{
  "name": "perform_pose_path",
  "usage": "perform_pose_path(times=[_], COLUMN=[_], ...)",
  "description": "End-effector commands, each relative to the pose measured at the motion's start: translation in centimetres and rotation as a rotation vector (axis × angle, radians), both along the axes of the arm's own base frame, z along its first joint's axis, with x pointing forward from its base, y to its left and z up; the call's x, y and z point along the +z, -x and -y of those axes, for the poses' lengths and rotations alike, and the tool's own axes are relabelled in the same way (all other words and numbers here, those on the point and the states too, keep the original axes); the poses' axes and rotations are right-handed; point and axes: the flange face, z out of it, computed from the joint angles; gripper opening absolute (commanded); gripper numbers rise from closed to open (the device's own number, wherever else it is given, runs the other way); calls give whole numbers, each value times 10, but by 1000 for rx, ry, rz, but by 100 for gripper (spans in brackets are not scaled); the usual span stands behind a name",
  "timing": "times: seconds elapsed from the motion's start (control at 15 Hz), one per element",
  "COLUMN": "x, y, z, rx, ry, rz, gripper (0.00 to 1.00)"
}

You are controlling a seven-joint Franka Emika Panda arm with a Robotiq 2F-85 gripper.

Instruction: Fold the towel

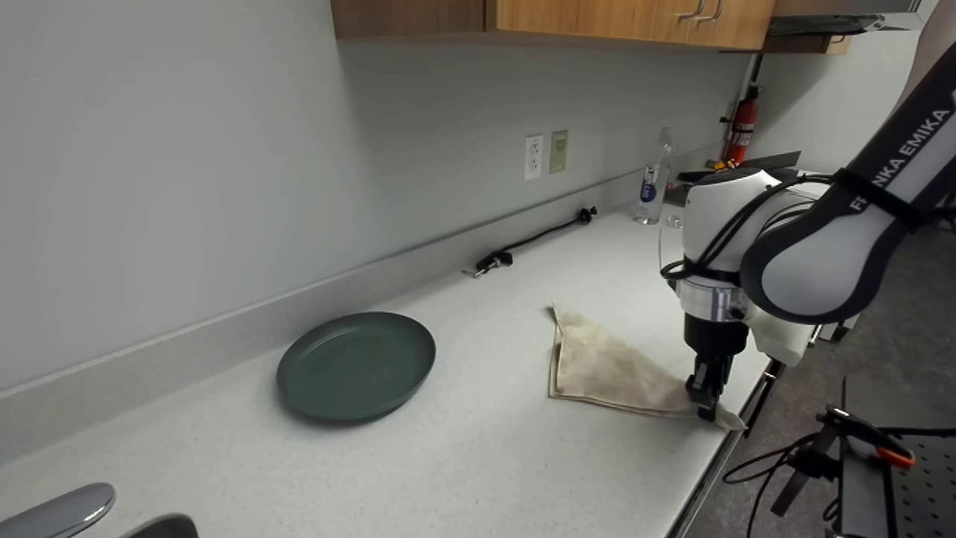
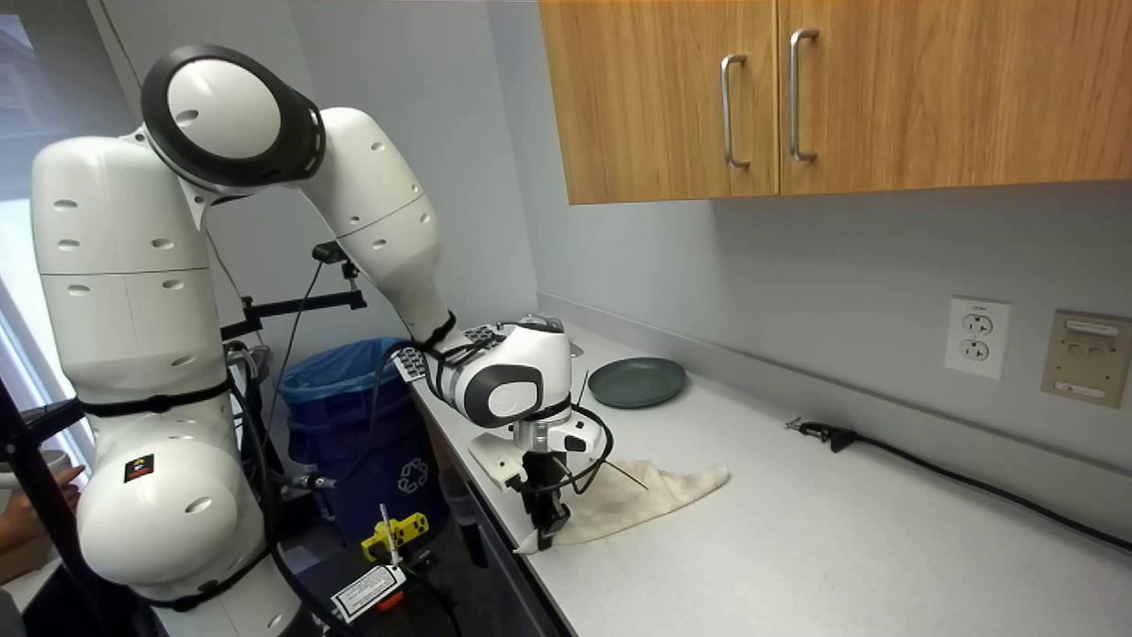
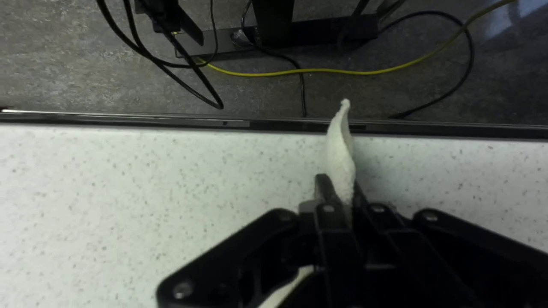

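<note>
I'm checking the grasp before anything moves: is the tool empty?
No, the wrist view shows the towel pinched in the tool.

I count two fingers (image 3: 332, 222) of my own, one towel (image 1: 612, 366), one plate (image 1: 357, 366), one bottle (image 1: 654, 179), one fire extinguisher (image 1: 743, 123), one blue bin (image 2: 407, 438), one white outlet (image 2: 976, 338) and one beige wall plate (image 2: 1088, 358).
</note>
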Motion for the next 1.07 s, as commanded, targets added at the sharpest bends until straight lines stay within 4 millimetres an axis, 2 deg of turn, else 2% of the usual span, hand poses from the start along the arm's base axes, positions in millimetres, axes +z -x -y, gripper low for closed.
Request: perform_pose_path(times=[0.0,0.27,0.6,0.67,1.0], x=[11,21,30,31,37], y=[10,24,52,38,48], z=[6,22,44,51,73], rx=[8,31,38,38,20], ry=[25,63,86,93,121], rz=[32,19,-32,-48,-124], gripper=[0,1,1,1,1])
